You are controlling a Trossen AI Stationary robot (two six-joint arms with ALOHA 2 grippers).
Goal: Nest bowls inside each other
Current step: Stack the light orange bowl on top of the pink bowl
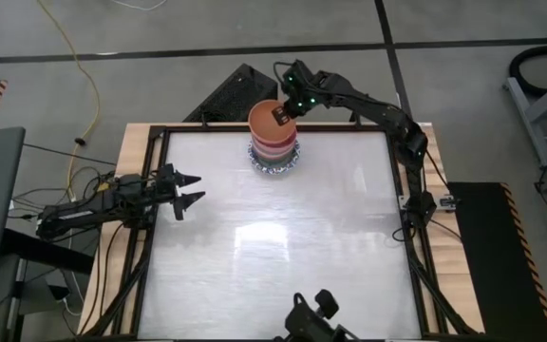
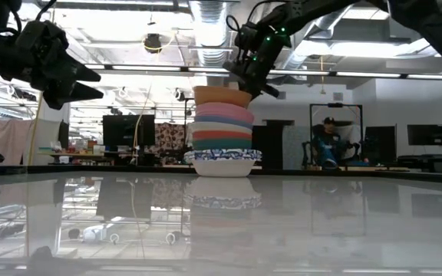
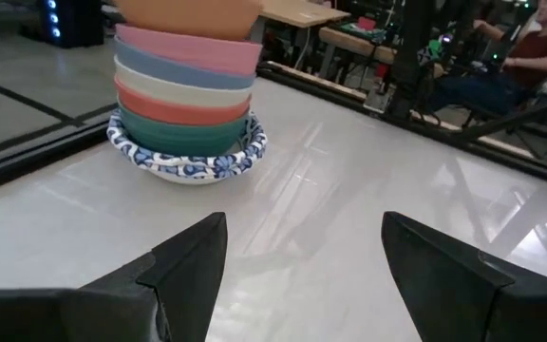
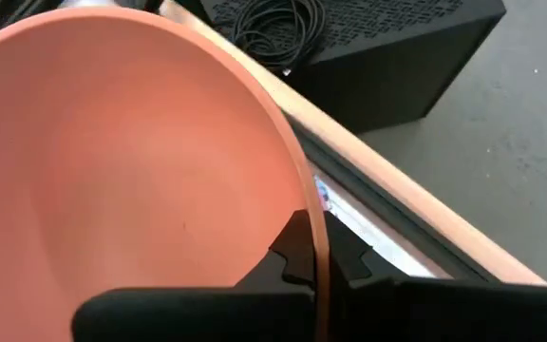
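A stack of several nested bowls stands at the far middle of the table. Its lowest bowl, white with a blue-patterned rim, rests on the tabletop. A pink bowl is the top of the stack. Right above it is an orange bowl, with my right gripper shut on it. Whether the orange bowl rests in the pink one I cannot tell. My left gripper waits open at the table's left side, pointing at the stack. My right gripper pinches the orange bowl's rim on its far right side, one finger inside the bowl and one outside. The fingers slant down from the far right. The bowl sits mouth up, slightly tilted, over the stack.
A black box with coiled cables lies beyond the table's far edge. A dark frame borders the tabletop. Open tabletop lies in the middle and near part. A person sits in the room behind.
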